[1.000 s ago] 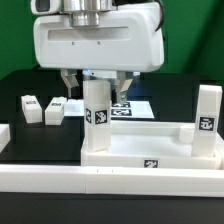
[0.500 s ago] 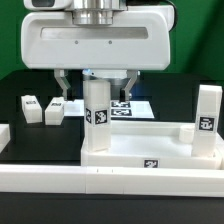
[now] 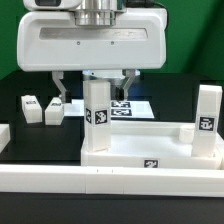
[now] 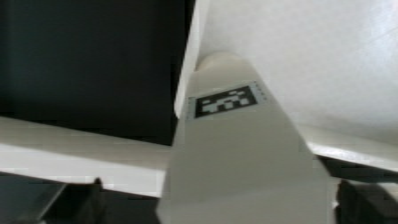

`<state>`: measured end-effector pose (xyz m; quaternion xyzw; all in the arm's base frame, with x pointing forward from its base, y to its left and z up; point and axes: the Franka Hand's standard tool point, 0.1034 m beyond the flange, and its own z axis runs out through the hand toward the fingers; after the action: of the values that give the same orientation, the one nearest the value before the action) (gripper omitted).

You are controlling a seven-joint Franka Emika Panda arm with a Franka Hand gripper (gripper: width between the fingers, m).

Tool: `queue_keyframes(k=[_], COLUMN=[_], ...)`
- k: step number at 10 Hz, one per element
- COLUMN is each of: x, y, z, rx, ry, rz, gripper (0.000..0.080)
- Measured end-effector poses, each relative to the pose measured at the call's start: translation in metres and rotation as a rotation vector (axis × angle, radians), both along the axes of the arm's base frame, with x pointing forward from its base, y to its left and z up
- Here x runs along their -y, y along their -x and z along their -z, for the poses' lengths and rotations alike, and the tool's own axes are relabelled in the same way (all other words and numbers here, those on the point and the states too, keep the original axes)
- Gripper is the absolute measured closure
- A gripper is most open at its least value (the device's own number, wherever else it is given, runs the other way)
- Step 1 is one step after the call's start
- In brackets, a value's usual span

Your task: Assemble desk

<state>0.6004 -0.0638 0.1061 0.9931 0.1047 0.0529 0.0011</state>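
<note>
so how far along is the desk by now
Roughly halfway. Done: the middle leg and the leg at the exterior view's right stand upright on the tabletop, though how firmly seated is unclear. In hand: the open gripper straddles the middle leg without gripping it. Left: two loose legs lie at the exterior view's left, not yet mounted.

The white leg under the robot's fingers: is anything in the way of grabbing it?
No, nothing visible is in the way. The open fingers hang on either side of the upright leg, near its top, with bare gaps between.
</note>
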Motion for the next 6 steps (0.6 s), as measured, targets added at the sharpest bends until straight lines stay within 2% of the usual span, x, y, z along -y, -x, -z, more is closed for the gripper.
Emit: queue_keyframes(k=[2,3,4,6], x=[0.0008,0.0009,0.0009,0.0009], y=[0.0001,0.0001,0.0002,0.0002], z=[0.0000,0.0000,0.0001,0.0001], rx=[0.000,0.000,0.000,0.000], ry=[0.007,0.007,0.007,0.000], rz=[-0.058,-0.057,-0.052,0.003], gripper=[0.0410,0.0410,0.0510,0.0510])
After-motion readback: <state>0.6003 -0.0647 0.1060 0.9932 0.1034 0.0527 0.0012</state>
